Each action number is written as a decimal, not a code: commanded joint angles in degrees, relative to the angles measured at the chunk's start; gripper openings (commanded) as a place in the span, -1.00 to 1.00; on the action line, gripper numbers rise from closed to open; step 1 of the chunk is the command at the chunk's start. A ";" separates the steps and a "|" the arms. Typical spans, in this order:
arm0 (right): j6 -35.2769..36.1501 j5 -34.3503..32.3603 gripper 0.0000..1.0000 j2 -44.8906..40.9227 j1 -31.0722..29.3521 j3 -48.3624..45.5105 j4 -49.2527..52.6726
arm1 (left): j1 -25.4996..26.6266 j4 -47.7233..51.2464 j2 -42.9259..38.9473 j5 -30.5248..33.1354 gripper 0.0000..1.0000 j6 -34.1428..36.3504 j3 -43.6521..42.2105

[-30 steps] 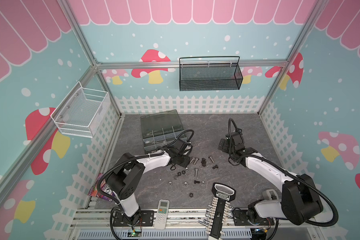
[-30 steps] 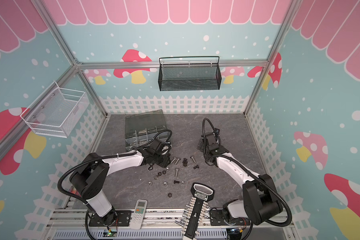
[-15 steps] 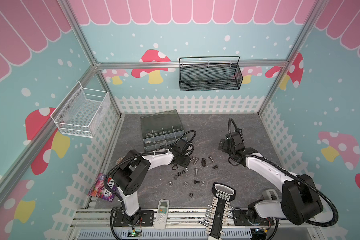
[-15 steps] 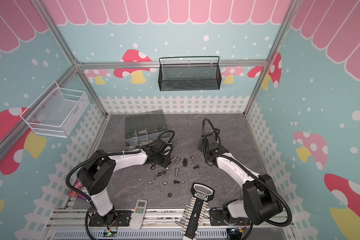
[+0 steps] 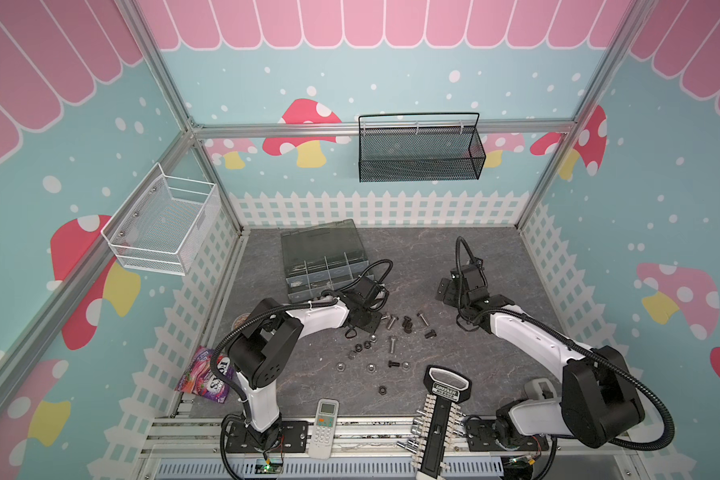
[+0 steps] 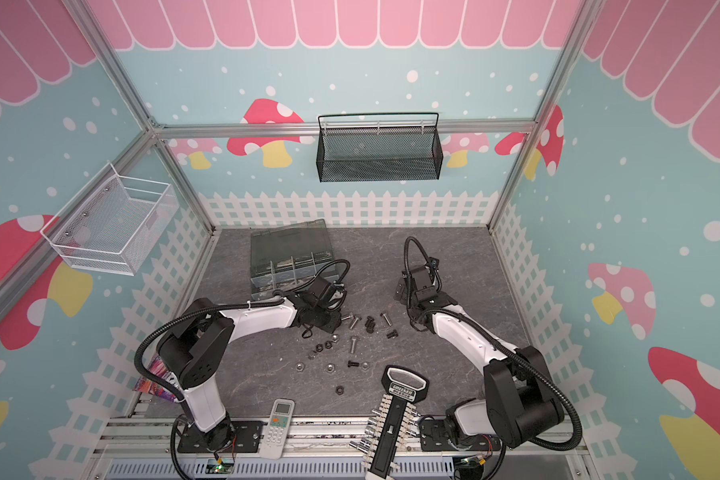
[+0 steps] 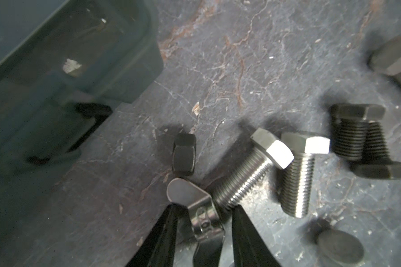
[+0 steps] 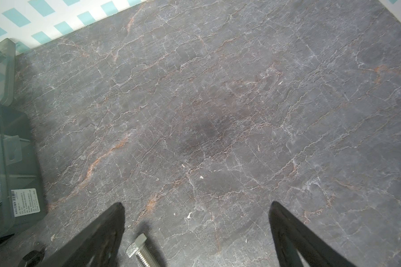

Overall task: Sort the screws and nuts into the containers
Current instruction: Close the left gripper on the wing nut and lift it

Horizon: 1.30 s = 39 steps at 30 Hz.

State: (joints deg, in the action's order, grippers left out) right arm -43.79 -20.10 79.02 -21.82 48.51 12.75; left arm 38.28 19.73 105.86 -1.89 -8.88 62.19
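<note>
Loose screws [image 5: 393, 343] and nuts [image 5: 360, 347], silver and black, lie scattered mid-table in both top views. The containers are the compartments of the dark organizer box [image 5: 321, 270], lid up, at the back left. My left gripper [image 7: 204, 207] sits low beside a pair of silver screws [image 7: 252, 171], its fingers [image 7: 167, 231] narrowed round a silver winged nut [image 7: 206, 222], with a slim gap at one side. A black nut [image 7: 183, 154] lies just beyond. My right gripper [image 8: 196, 203] hangs open over bare table, a silver screw [image 8: 140, 252] near one finger.
A remote control [image 5: 327, 419] and a black socket rack [image 5: 441, 415] lie at the front edge. A snack packet [image 5: 206, 376] lies at the front left. A black mesh basket [image 5: 420, 153] and a white wire basket [image 5: 163, 224] hang on the walls.
The left arm's elbow has swung right, uncovering the snack packet, and its gripper has settled by the silver screws with narrower jaws. The right arm has not moved.
</note>
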 commanded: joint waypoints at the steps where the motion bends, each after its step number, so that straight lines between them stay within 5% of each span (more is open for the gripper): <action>1: -0.89 -0.80 0.97 0.61 -0.40 1.23 0.97 | 0.24 2.04 1.06 0.83 -0.36 -0.61 0.16; 22: -1.21 -0.90 0.97 0.18 -0.41 0.85 1.22 | 0.19 3.82 -2.72 1.39 -0.80 -1.99 -3.31; 29: -1.21 -1.07 0.97 0.07 -0.41 0.55 1.22 | 0.17 5.11 -2.53 0.75 -0.80 -2.17 -2.92; 34: -1.37 -1.18 0.97 0.01 -0.41 0.31 1.13 | 0.17 8.17 -0.65 0.98 -0.49 -2.19 -1.23; 39: -1.36 -1.37 0.97 0.13 -0.41 0.18 1.22 | 0.13 9.84 0.61 1.89 -0.47 -2.54 -0.31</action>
State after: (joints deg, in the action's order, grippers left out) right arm -43.81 -20.14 79.02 -21.82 48.51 12.91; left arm 38.28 24.58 104.16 -1.02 -10.85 61.39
